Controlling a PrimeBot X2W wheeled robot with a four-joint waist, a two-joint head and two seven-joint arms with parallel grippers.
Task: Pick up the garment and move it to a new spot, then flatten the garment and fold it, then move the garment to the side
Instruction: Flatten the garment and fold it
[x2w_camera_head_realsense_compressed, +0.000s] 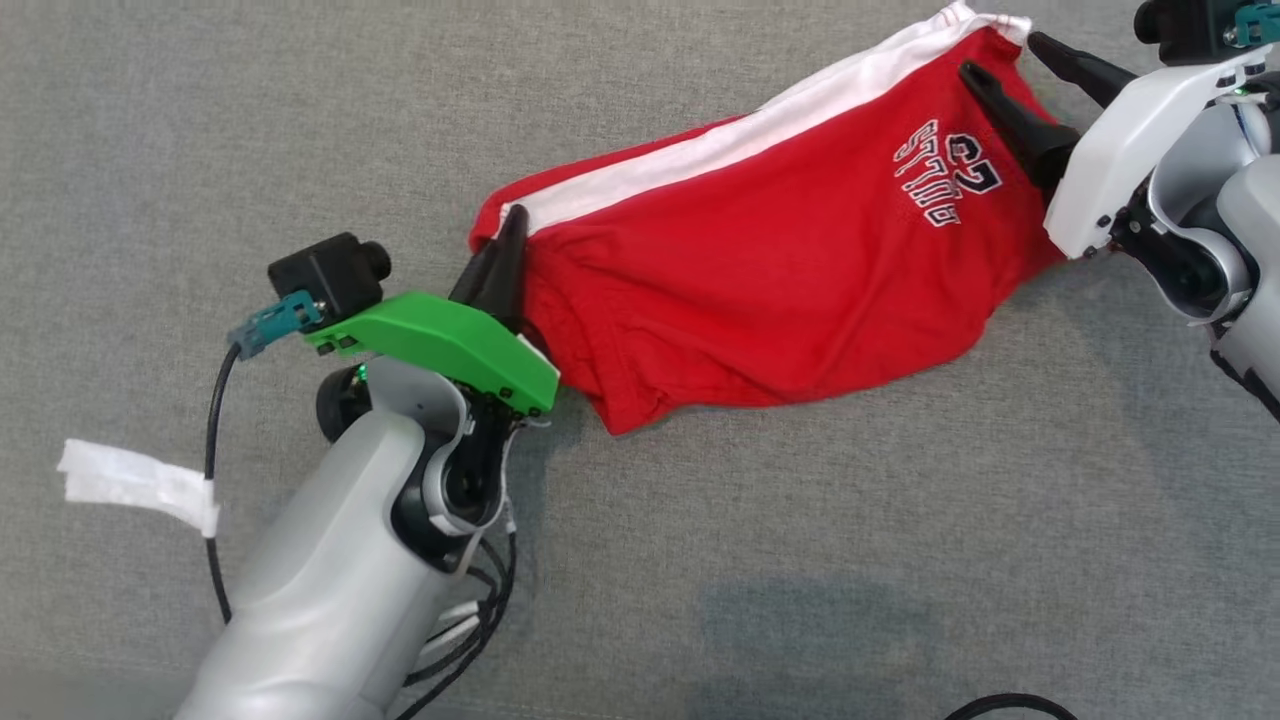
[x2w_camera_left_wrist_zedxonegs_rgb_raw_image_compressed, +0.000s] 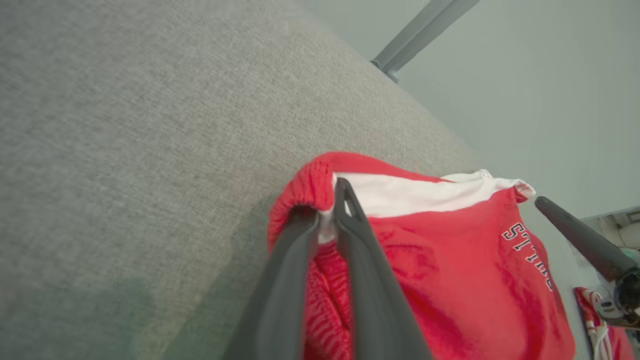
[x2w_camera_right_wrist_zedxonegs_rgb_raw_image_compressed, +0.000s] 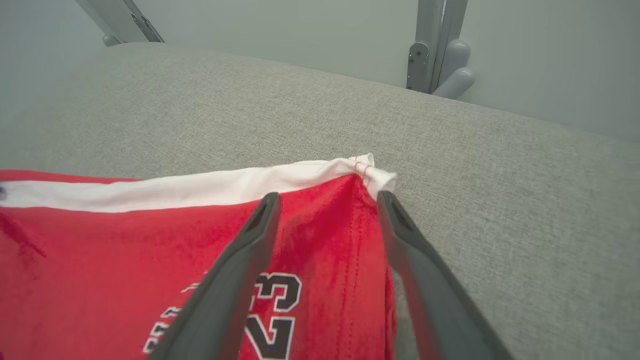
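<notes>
The garment (x2w_camera_head_realsense_compressed: 780, 270) is a pair of red shorts with a white side stripe and printed lettering, lying stretched out on the grey cloth surface (x2w_camera_head_realsense_compressed: 300, 120). My left gripper (x2w_camera_head_realsense_compressed: 508, 232) is at its left end. In the left wrist view that gripper (x2w_camera_left_wrist_zedxonegs_rgb_raw_image_compressed: 327, 212) has its fingers nearly together, pinching the gathered edge of the garment (x2w_camera_left_wrist_zedxonegs_rgb_raw_image_compressed: 450, 260). My right gripper (x2w_camera_head_realsense_compressed: 1000, 58) stands open at the far right corner. In the right wrist view its fingers (x2w_camera_right_wrist_zedxonegs_rgb_raw_image_compressed: 270, 205) straddle the hemmed corner of the garment (x2w_camera_right_wrist_zedxonegs_rgb_raw_image_compressed: 125, 240), spread wide and not gripping.
A black cable with a white tape tag (x2w_camera_head_realsense_compressed: 140, 485) hangs by my left forearm. Grey metal frame legs (x2w_camera_right_wrist_zedxonegs_rgb_raw_image_compressed: 435, 45) stand past the far edge of the surface. Another red and white cloth item (x2w_camera_left_wrist_zedxonegs_rgb_raw_image_compressed: 600, 320) lies beyond the right gripper's finger.
</notes>
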